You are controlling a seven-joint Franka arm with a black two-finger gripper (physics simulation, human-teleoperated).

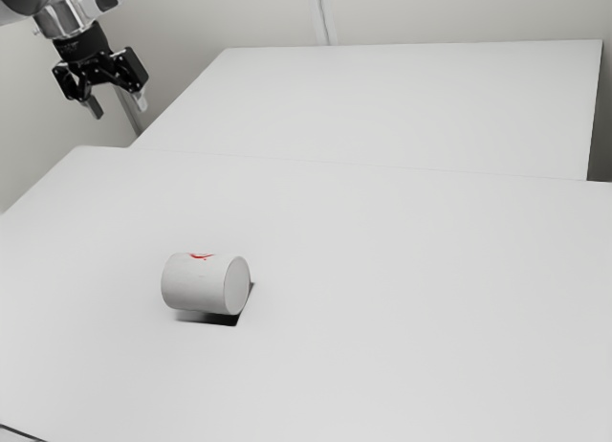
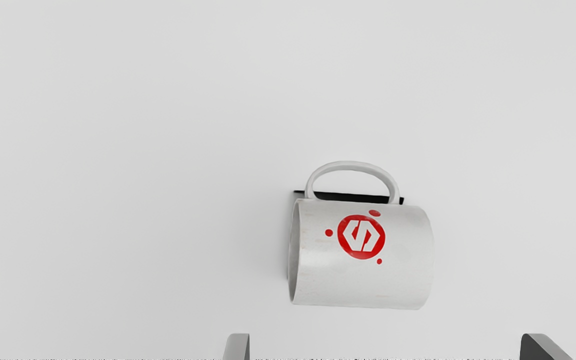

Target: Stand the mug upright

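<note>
White bench [image 1: 402,308] is sitting closest. We are holding our claw [image 1: 119,107] spread wide, pinching nothing. Our mug [image 1: 196,284] is lying sideways on the bench; we should be gripping it gently, then turning its mouth [image 2: 294,245] up.

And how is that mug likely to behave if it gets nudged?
The mug would probably roll, since its round body lies on its side. The handle sticks out sideways, so it would likely stop a roll that way early. The smooth, faintly shiny wall may be a bit slippery.
</note>
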